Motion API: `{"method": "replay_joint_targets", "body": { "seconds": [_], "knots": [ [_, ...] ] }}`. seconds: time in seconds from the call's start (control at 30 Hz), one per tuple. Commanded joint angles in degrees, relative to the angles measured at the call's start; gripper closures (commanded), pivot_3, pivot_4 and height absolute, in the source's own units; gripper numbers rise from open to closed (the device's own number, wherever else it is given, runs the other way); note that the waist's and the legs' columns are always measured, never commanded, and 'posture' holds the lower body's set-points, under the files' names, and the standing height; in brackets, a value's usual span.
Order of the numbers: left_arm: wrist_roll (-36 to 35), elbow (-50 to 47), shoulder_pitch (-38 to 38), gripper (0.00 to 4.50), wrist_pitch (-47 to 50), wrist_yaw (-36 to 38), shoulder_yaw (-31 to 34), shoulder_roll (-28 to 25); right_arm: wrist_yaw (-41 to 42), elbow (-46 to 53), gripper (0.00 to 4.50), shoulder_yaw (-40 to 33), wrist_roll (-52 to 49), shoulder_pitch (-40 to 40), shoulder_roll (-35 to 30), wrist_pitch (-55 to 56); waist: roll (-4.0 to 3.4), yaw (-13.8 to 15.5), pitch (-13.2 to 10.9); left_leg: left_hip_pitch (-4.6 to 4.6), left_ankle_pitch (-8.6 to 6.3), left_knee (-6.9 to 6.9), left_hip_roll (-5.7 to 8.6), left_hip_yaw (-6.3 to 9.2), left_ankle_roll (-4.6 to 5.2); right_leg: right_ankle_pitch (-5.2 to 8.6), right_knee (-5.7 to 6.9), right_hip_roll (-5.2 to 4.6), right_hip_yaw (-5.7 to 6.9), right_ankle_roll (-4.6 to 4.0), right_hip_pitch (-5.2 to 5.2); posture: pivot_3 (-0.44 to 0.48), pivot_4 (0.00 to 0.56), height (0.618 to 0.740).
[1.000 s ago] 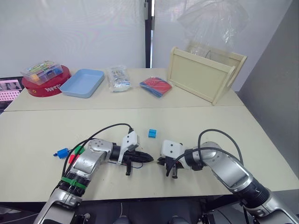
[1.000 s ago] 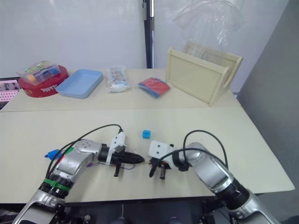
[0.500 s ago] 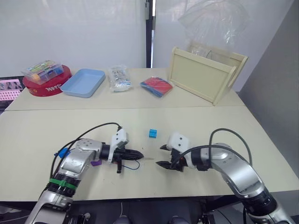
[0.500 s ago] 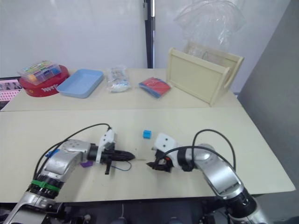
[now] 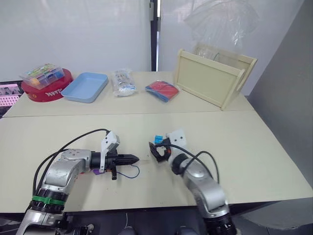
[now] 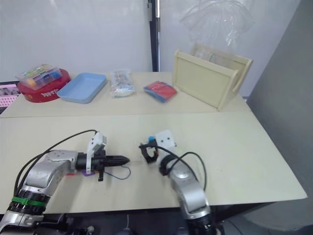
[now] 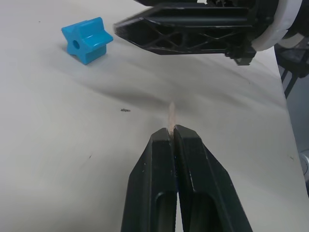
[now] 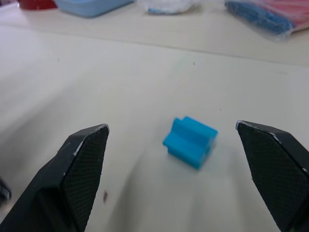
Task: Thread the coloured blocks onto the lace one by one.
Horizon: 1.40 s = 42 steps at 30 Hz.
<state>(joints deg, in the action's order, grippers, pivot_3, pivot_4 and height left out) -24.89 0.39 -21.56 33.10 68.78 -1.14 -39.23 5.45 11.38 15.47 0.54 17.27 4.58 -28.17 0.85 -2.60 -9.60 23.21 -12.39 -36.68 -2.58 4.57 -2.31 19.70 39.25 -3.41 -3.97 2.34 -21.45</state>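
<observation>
Two grippers work low over the pale desk point(image 5: 234, 147). Our left gripper point(image 7: 172, 129) has its two black fingers pressed together on the lace point(image 5: 128, 172), and the pale stiff tip point(image 7: 171, 112) comes out just beyond the fingertips and points toward the right gripper. On the near side of the left gripper, the dark-blue cord makes a small loop on the desk. A purple block point(image 5: 96, 171) sits under the left wrist, close to the cord; we cannot tell if it is already on the lace.

Our right gripper point(image 8: 181, 181) is spread wide, with one finger on each side of the cyan block point(image 8: 190, 141). In the right wrist view the block lies on the desk between the two fingertips, touching neither of them. In the left eye view the block point(image 5: 158, 139) is just behind this gripper, near the middle of the desk. In the left wrist view it is a small blue piece with a round hole in one face, and it lies beside one black finger point(image 7: 193, 30) of the right gripper.

At the far side of the desk we see a clear box of small coloured pieces point(image 5: 43, 75) on a red round tin point(image 5: 46, 91), a light-blue tray point(image 5: 86, 86), a clear bag point(image 5: 123, 82), a red and blue packet point(image 5: 162, 90) and a pale wooden crate point(image 5: 212, 79).
</observation>
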Motion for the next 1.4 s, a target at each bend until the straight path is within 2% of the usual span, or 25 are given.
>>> {"method": "replay_joint_targets", "body": {
  "seconds": [0.03,0.27,0.5,0.6,0.77,0.83,0.87,1.07,1.23,1.4],
  "knots": [
    [-1.7,-2.9,0.7,4.50,1.4,0.6,1.6,-2.5,-6.5,-7.2,0.04,1.1,3.1,1.0,4.9,11.4,0.00,0.0,0.0,-0.01,0.00,0.00,0.00,0.00,0.00,0.00,-0.01,0.00,0.00,0.00,0.00,0.000,0.150,0.740],
    [-2.5,-4.9,2.3,4.50,2.9,2.2,2.6,-8.3,-11.2,-23.1,0.04,1.5,1.5,4.8,8.7,23.3,0.00,-0.5,0.0,-0.02,0.01,0.12,-0.04,-0.01,-0.02,0.00,0.04,0.03,-0.02,0.00,-0.11,0.000,0.150,0.740],
    [-3.0,-5.4,2.8,4.50,2.9,2.0,3.0,-10.0,-13.3,-30.4,0.04,1.7,-0.5,7.8,10.8,27.7,0.01,-1.3,0.0,-0.01,0.12,0.39,-0.03,-0.01,-0.21,0.00,0.14,0.02,-0.03,-0.01,-0.25,0.000,0.150,0.740],
    [-2.8,-5.4,2.5,4.50,2.9,1.8,2.7,-9.8,-14.1,-31.2,0.86,1.7,-1.0,7.7,10.6,27.3,0.01,-1.3,0.0,-0.06,0.17,0.45,-0.04,-0.01,-0.29,0.00,0.17,0.02,-0.02,-0.01,-0.25,0.000,0.150,0.740],
    [-2.5,-5.0,2.0,4.50,2.4,1.6,2.1,-9.0,-13.5,-29.7,2.55,2.2,-2.2,6.8,9.8,27.2,0.02,-1.2,0.0,-0.05,0.20,0.46,-0.03,0.00,-0.34,0.00,0.17,0.02,-0.03,-0.01,-0.25,0.000,0.150,0.740],
    [-2.3,-4.8,2.1,4.50,1.8,1.8,1.6,-8.7,-12.9,-28.3,3.20,2.6,-2.7,6.3,9.4,26.6,0.02,-1.3,0.0,-0.05,0.19,0.46,-0.04,0.00,-0.33,0.00,0.18,0.02,-0.03,-0.01,-0.26,0.000,0.150,0.740],
    [-2.2,-4.7,2.0,4.50,1.6,1.7,1.3,-8.3,-12.2,-27.2,3.32,2.8,-3.3,5.9,9.1,26.2,0.02,-1.3,0.0,-0.05,0.20,0.46,-0.04,0.00,-0.34,0.00,0.19,0.02,-0.02,-0.01,-0.26,0.000,0.150,0.740],
    [-1.9,-3.6,0.9,4.50,0.3,1.0,-0.4,-5.3,-9.1,-12.4,3.31,5.7,-2.5,0.1,3.6,20.4,0.03,-1.2,0.0,0.23,0.22,0.43,-0.03,-0.02,-0.38,0.00,0.62,0.01,-0.06,-0.01,-0.66,0.000,0.150,0.740],
    [-1.4,-2.9,0.3,4.50,-1.0,1.0,-2.3,-2.6,-7.2,5.3,3.31,11.1,2.0,-11.4,-3.5,16.1,0.04,-1.0,0.0,0.23,0.22,0.46,-0.02,0.01,-0.37,0.00,0.61,0.02,-0.04,-0.01,-0.71,0.000,0.150,0.740],
    [-0.8,-1.2,-1.2,4.50,-2.2,1.1,-3.9,-0.6,-4.8,10.5,3.31,13.6,4.5,-20.5,-7.9,16.4,0.07,-1.0,0.0,0.26,0.22,0.44,-0.02,-0.03,-0.37,0.00,0.43,0.03,-0.07,0.00,-0.71,0.000,0.150,0.740]
  ]
}}
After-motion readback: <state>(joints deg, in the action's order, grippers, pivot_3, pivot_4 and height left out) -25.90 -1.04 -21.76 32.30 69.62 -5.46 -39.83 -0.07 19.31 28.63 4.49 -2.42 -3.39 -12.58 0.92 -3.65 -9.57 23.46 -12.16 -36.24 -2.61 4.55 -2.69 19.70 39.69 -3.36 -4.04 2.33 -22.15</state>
